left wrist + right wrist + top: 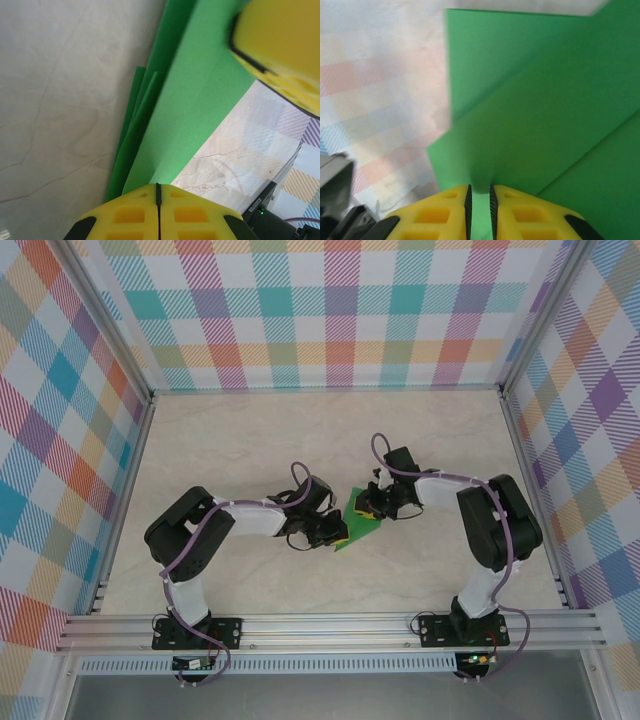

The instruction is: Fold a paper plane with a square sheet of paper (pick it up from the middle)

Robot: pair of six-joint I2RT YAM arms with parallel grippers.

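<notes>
The folded green sheet of paper is held between the two grippers at the middle of the table, creased into angular layers. My left gripper is shut on one edge of the paper, its yellow jaws pressed together with the paper running out of them. My right gripper reaches the sheet from the other side. Its jaws stand slightly apart, with a strip of the green paper lying in the gap. One of its yellow fingers is seen beyond the paper in the left wrist view.
The marble-patterned tabletop lies all round the paper. Checked fabric walls close the back and both sides. A metal rail runs along the near edge by the arm bases.
</notes>
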